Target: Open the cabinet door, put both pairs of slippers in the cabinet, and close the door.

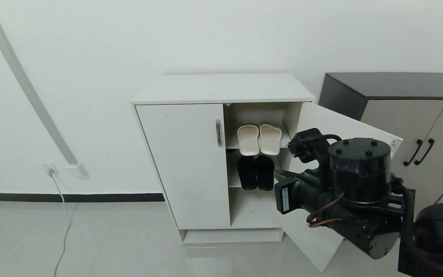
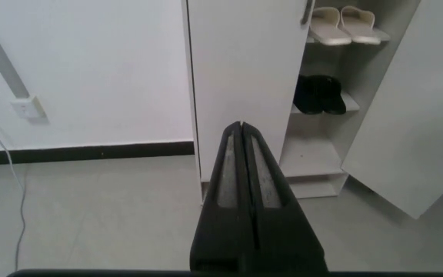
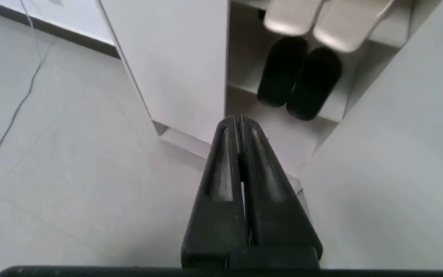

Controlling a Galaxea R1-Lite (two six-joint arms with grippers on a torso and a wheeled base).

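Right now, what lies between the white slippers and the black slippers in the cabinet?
A single shelf board: the white slippers rest on it and the black slippers sit one level beneath. The head view shows it.

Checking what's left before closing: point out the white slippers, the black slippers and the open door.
white slippers (image 1: pixel 248 140), head view, on the pair's left slipper.
black slippers (image 1: pixel 247 173), head view, on the pair's left slipper.
open door (image 1: pixel 310 242), head view, lower inner face.

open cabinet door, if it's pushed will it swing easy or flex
The open door looks a flat, rigid panel, so it should probably swing rather than flex. The white slippers and black slippers sit inside the cabinet, so likely nothing blocks it.
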